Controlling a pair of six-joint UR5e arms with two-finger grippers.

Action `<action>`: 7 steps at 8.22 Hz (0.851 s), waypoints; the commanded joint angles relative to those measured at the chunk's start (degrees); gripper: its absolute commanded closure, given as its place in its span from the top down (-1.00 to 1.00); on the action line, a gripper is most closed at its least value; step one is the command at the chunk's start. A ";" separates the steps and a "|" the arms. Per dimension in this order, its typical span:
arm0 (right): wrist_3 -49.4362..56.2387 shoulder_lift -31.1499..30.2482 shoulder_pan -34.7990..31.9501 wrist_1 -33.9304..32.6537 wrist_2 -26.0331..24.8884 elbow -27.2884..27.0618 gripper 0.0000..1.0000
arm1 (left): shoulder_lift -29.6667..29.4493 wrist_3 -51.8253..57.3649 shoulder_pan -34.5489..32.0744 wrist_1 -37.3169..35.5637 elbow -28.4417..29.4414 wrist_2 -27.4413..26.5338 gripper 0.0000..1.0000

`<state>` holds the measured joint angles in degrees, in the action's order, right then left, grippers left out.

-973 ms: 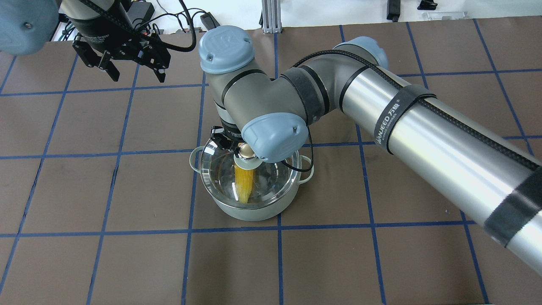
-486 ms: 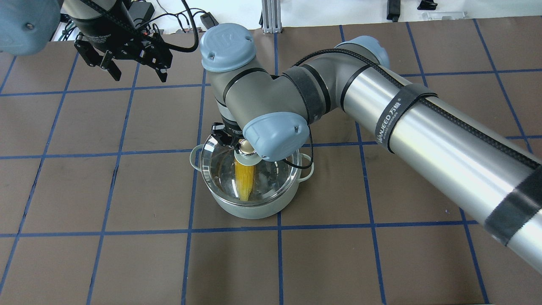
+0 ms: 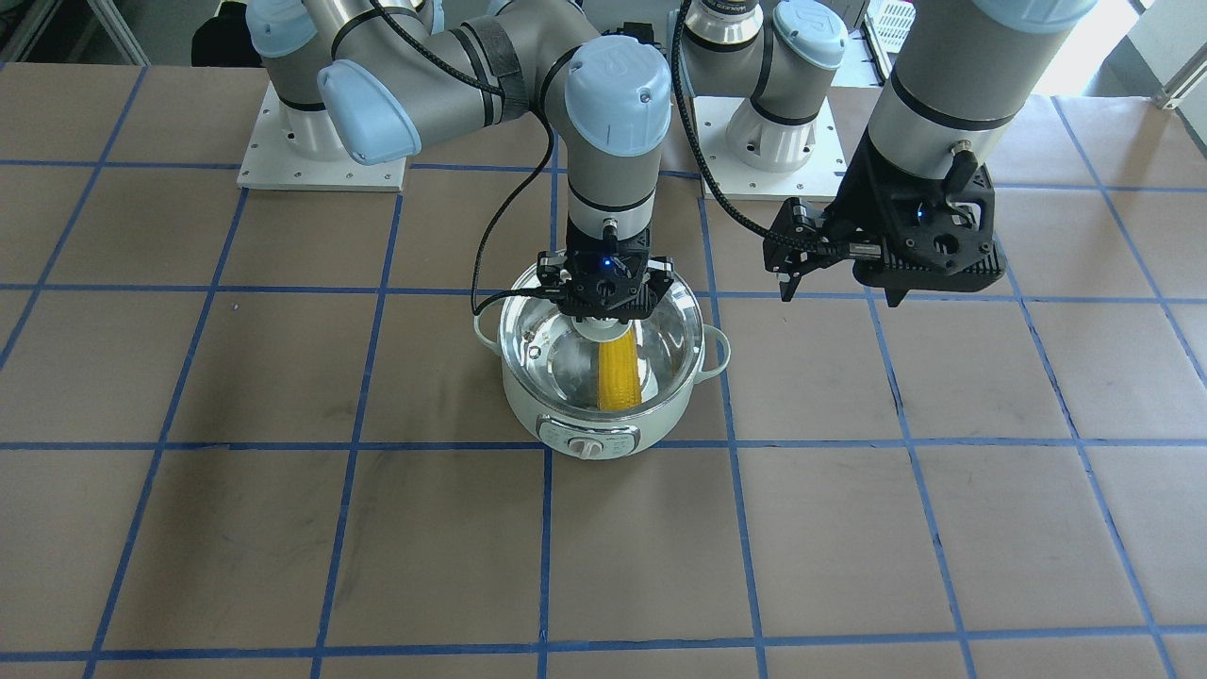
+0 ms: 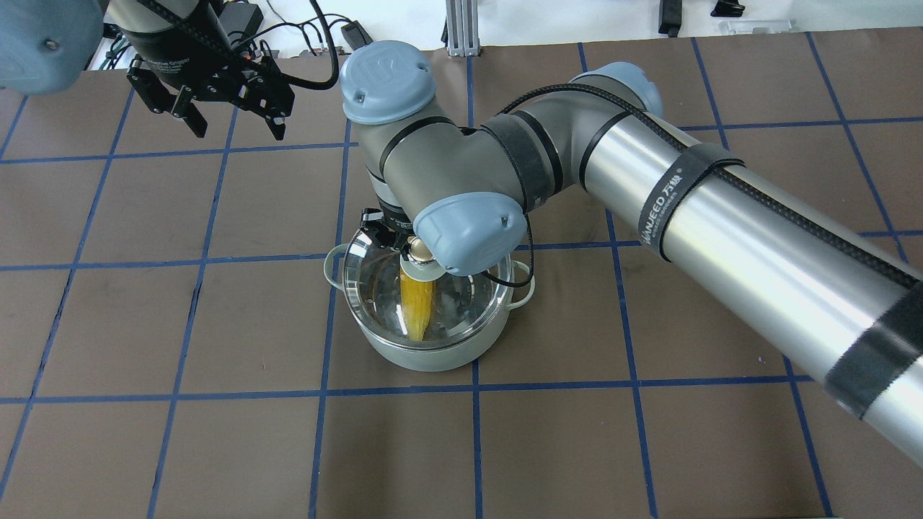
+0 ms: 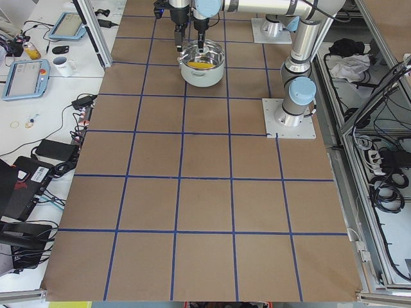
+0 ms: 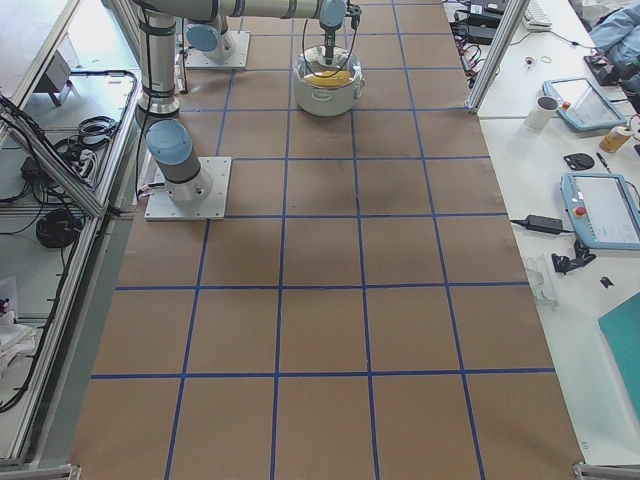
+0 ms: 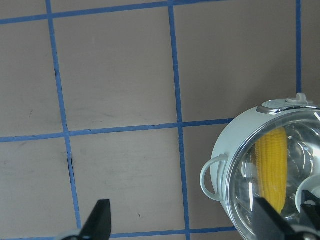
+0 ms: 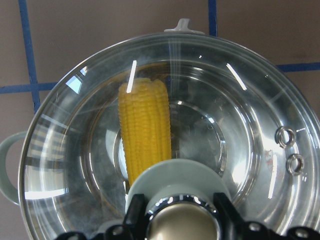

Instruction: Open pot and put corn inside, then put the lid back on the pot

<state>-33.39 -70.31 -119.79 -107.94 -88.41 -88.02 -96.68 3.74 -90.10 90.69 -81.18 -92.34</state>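
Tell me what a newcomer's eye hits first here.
The bright yellow corn, lying inside the mint-green pot under the clear glass lid. The right claw stands straight over it, clamped on the lid's knob; the left claw hangs open and empty, off to the side.

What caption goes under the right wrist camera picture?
A bright yellow corn cob inside the pale mint-green pot, under its clear glass domed lid, whose knob the right end effector grips.

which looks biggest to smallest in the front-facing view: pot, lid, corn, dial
1. pot, its outline reaching just past the lid's
2. lid, nearly as wide as the pot, so a close second
3. corn
4. dial, clearly the smallest
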 commanded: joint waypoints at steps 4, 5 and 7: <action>0.34 0.18 0.34 -0.16 -0.01 0.04 1.00 | 0.09 0.13 -0.07 0.02 0.06 -0.12 1.00; 0.52 -0.70 1.30 0.10 0.08 0.22 1.00 | 0.09 0.13 0.01 0.02 0.06 -0.12 1.00; 3.83 -6.21 6.90 2.81 0.43 0.13 1.00 | 0.09 0.04 0.01 0.02 0.06 -0.03 1.00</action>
<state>-32.67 -72.19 -117.55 -107.53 -88.12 -87.91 -96.60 3.86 -90.11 90.70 -81.12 -92.46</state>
